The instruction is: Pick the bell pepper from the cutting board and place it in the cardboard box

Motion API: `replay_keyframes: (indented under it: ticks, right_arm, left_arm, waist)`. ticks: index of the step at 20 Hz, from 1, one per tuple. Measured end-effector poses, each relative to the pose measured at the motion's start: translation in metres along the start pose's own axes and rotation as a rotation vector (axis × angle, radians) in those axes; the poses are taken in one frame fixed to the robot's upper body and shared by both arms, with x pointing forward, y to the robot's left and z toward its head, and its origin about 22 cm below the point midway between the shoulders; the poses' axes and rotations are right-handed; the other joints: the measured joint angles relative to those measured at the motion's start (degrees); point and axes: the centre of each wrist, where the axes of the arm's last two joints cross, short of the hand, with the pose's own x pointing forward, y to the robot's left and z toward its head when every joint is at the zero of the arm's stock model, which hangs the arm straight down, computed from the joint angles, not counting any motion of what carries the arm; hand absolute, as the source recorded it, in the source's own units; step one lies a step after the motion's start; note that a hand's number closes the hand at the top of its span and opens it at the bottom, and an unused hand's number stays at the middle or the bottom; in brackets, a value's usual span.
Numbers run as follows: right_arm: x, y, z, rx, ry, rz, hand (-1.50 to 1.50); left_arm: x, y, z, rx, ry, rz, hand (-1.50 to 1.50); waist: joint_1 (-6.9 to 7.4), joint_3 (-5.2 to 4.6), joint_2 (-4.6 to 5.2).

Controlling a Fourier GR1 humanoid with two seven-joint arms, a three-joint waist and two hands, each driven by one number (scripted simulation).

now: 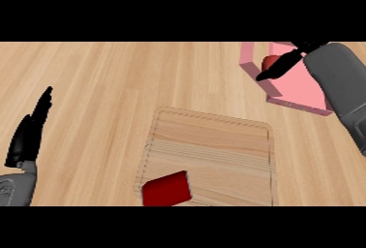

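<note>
Head view: right robot hand over pink box, apparently gripping small red pepper.

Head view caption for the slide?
Right hand over pink box with red item; cutting board below.
</note>
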Motion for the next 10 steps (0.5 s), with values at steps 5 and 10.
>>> replay_keyframes:
  ticks: [5,10]
  right_arm:
    - [0.002,-0.021,0.010,-0.134,-0.044,-0.133,-1.50]
    - [-0.001,-0.058,0.039,-0.246,-0.035,-0.221,-1.50]
  left_arm:
    - [0.003,0.005,-0.002,0.001,-0.004,0.000,0.00]
    - [0.007,0.003,-0.003,-0.002,-0.016,0.002,0.00]
  waist:
    - [0.14,0.03,0.11]
    - [0.61,0.09,0.55]
